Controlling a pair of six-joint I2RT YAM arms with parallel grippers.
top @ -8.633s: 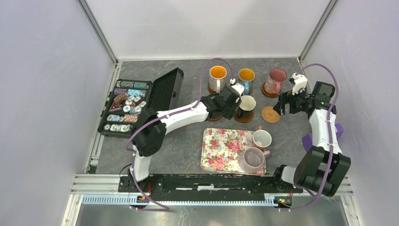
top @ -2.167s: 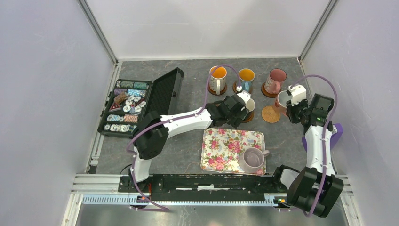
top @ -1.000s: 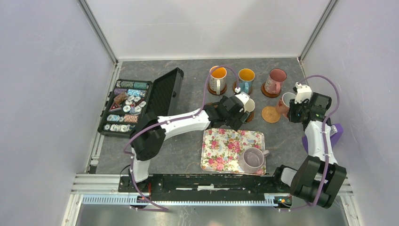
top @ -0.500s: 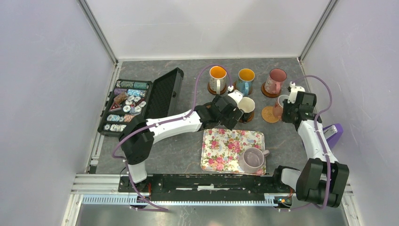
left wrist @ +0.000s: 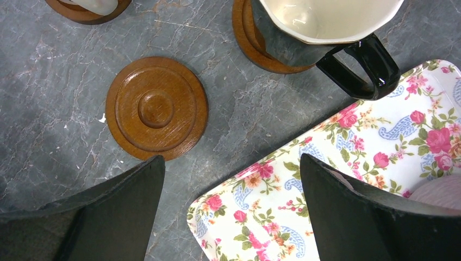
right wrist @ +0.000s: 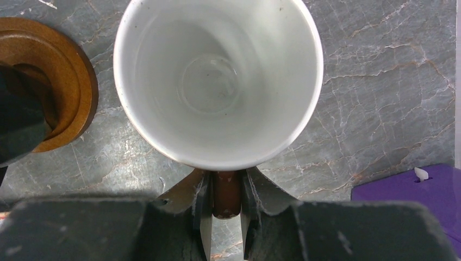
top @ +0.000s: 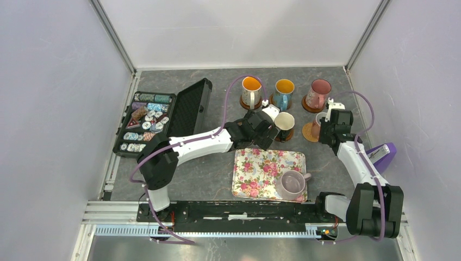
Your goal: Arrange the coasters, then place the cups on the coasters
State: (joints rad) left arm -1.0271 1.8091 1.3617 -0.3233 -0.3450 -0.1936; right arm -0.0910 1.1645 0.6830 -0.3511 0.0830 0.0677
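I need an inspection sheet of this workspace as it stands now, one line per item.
Surface: dark grey marbled table, white specks.
Job's things: white patterned mug, blue mug, pink mug and black mug each on a brown coaster; lilac mug on the floral tray; bare brown coaster; white-pink mug held by the cork coaster.
Clutter: floral tray, open poker chip case, purple object.
Grippers: left gripper open, empty; right gripper shut on white-pink mug's handle.
Cables: purple cable along each arm, nothing caught seen.
Surroundings: pale walls, metal rail.
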